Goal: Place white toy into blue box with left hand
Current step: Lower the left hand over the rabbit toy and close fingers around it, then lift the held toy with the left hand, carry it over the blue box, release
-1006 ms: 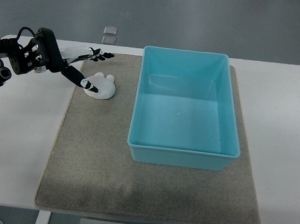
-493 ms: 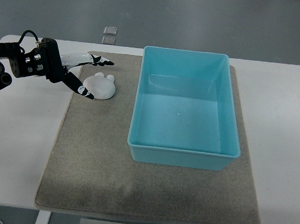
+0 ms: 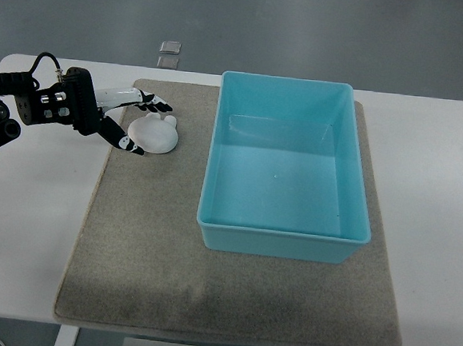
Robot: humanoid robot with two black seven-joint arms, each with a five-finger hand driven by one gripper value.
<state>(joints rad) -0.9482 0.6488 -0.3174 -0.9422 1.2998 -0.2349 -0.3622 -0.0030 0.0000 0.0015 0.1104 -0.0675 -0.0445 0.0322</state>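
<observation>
The white toy (image 3: pixel 155 133) lies on the gray mat (image 3: pixel 145 246), to the left of the blue box (image 3: pixel 278 241). The left hand (image 3: pixel 128 117) is right beside the toy on its left side. Its fingers (image 3: pixel 153 102) are spread wide, some above the toy and one below, and it holds nothing.

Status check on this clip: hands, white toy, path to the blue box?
Left hand open, fingers bracketing the white toy, no grasp. Toy on mat, outside blue box. Right hand out of view. Path to box unobstructed.
</observation>
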